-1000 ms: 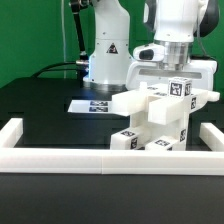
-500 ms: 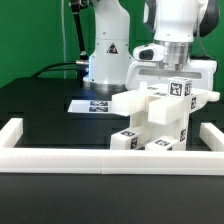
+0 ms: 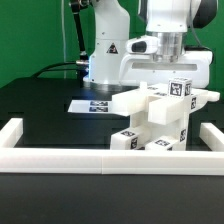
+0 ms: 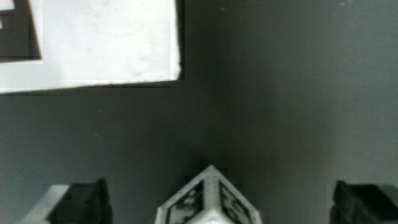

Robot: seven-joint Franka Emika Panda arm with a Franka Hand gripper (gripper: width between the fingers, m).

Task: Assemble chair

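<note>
Chair (image 3: 160,115) in front of spread fingers (image 4: 79,200), untouched

Marker board (image 3: 88,103) half hidden behind the chair (image 3: 160,120); fingers (image 4: 75,202) edge-cropped in wrist view.

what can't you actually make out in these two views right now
- Gripper fingertips: in the exterior view the chair stands in front of them; the wrist view's edge cuts the fingers.
- Chair joints: in the exterior view, whether the stacked parts are locked together or just resting is too small to tell.
- Marker board: its tags are too small to read, and the chair covers one end.
</note>
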